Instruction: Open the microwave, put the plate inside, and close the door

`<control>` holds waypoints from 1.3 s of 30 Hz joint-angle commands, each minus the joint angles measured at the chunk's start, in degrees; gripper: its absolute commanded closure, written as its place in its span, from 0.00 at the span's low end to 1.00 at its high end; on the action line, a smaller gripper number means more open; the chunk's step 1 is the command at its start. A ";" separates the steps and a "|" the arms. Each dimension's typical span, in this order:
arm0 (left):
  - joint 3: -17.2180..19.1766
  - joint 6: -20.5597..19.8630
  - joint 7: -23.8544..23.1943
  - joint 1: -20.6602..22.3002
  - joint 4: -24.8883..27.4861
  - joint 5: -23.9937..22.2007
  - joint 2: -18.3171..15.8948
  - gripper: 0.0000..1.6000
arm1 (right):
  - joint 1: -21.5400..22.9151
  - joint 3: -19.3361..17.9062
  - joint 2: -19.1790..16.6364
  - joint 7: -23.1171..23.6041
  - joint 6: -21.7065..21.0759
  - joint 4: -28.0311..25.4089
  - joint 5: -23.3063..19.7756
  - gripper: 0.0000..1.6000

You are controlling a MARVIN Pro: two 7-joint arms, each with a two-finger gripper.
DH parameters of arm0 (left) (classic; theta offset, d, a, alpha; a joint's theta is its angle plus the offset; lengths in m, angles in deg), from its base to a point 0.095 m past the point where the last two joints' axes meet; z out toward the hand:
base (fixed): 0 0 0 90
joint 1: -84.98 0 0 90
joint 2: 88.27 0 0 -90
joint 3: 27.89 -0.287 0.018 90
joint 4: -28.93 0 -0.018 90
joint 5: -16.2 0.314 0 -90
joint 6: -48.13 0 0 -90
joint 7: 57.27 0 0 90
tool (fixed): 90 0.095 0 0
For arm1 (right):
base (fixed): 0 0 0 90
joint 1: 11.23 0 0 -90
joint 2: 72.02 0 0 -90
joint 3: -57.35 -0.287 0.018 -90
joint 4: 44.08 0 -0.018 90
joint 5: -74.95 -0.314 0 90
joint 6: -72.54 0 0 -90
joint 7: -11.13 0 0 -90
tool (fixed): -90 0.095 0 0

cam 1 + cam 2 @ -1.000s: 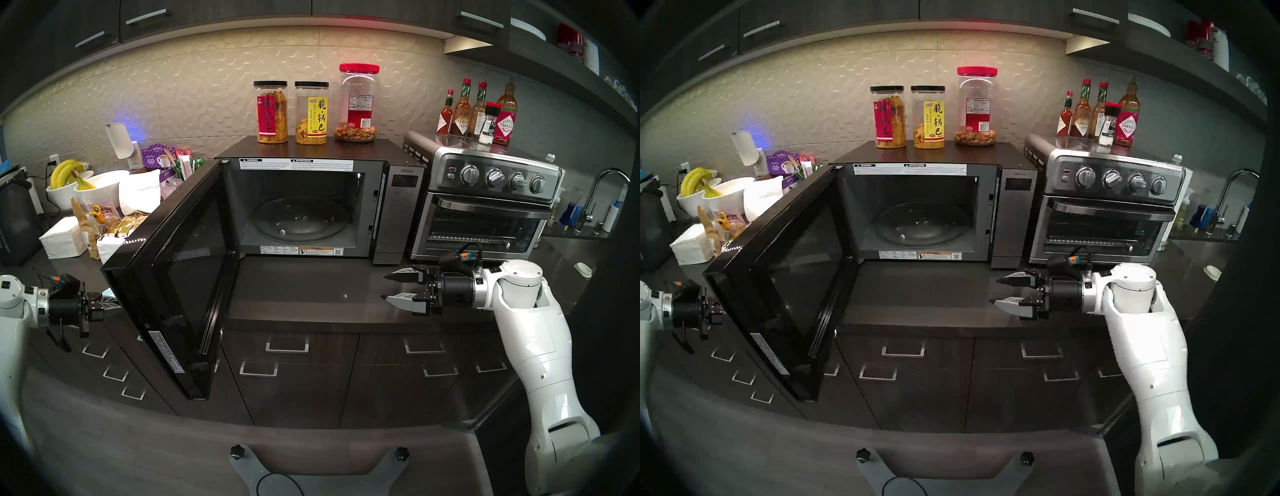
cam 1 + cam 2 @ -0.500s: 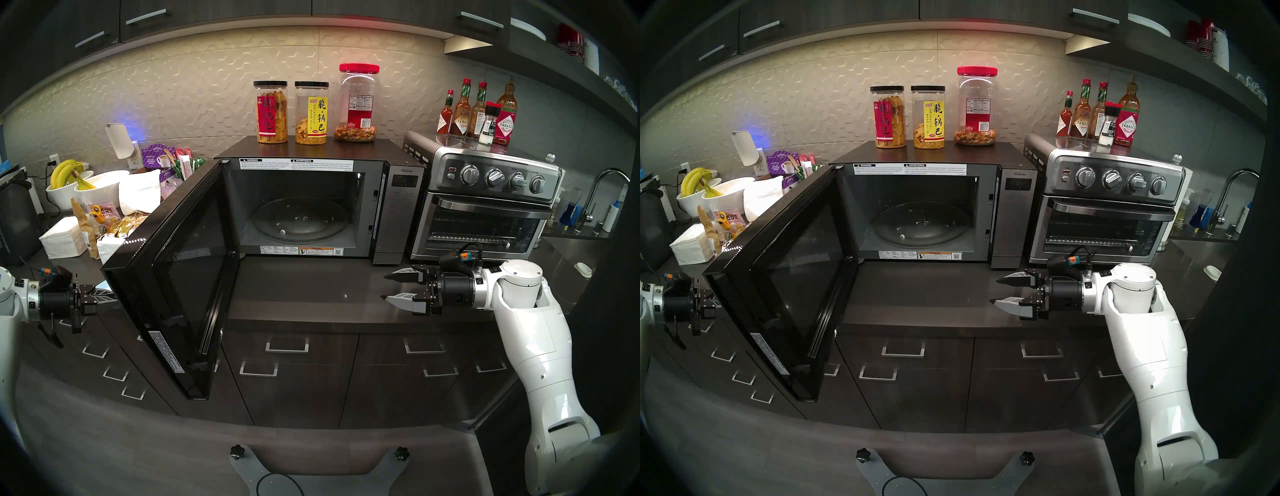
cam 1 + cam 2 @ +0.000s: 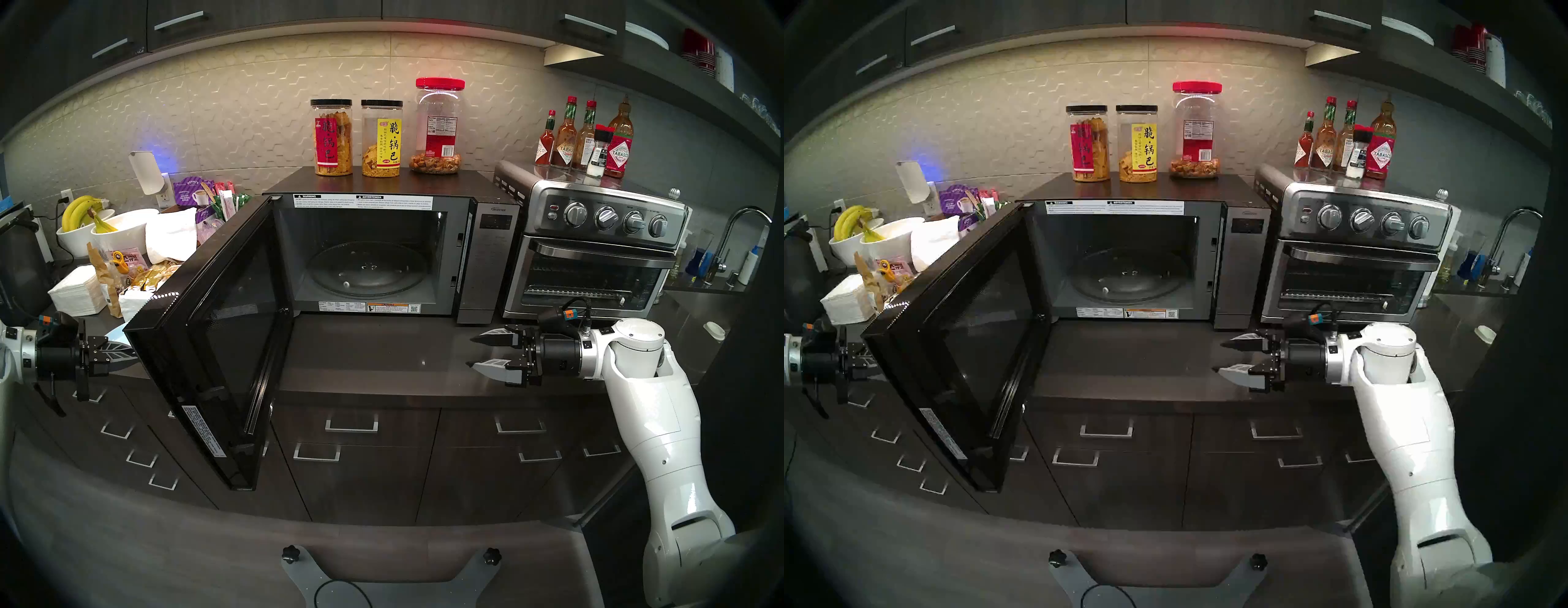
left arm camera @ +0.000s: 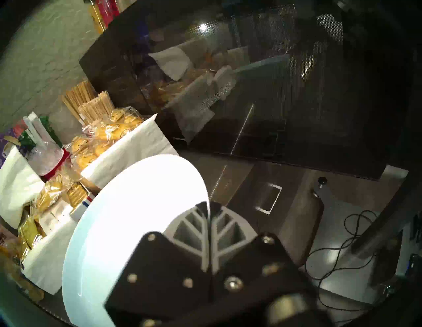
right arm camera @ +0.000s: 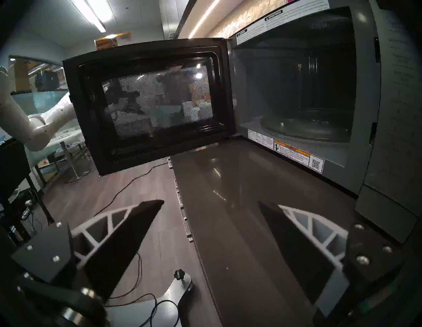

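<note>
Here a dark tabletop runs along a pale tiled wall under dark cabinets, with drawers below. The microwave stands at its middle, and everything else sits relative to it: a steel toaster oven just to its right, three snack jars on its top, bowls of bananas, napkins and snack packets crowded on its left. Its door stands swung wide toward the left, showing the bare glass turntable inside. The left pincer hangs behind the door's outer face, to the microwave's left, clenched on the rim of the plate, which is held in the air on edge. The head views show only a pale sliver of plate beside the door; the left wrist view shows its whole bright face above the napkins. The right pincer hovers over the tabletop in front of the microwave's right side, released and gaping wide, holding nothing, pointing toward the door.
</note>
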 commanded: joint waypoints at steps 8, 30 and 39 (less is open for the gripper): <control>2.02 -3.29 0.12 1.22 4.63 -1.92 -2.20 1.00 | 0.82 -0.09 -0.13 0.67 -0.05 -0.56 -0.47 0.00; -0.95 -8.74 0.12 6.39 7.87 -3.60 -8.51 1.00 | 0.81 -0.10 -0.11 0.66 -0.04 -0.56 -0.45 0.00; -1.47 -11.10 0.12 8.33 9.92 -4.46 -11.18 1.00 | 0.80 -0.11 -0.10 0.63 -0.04 -0.57 -0.44 0.00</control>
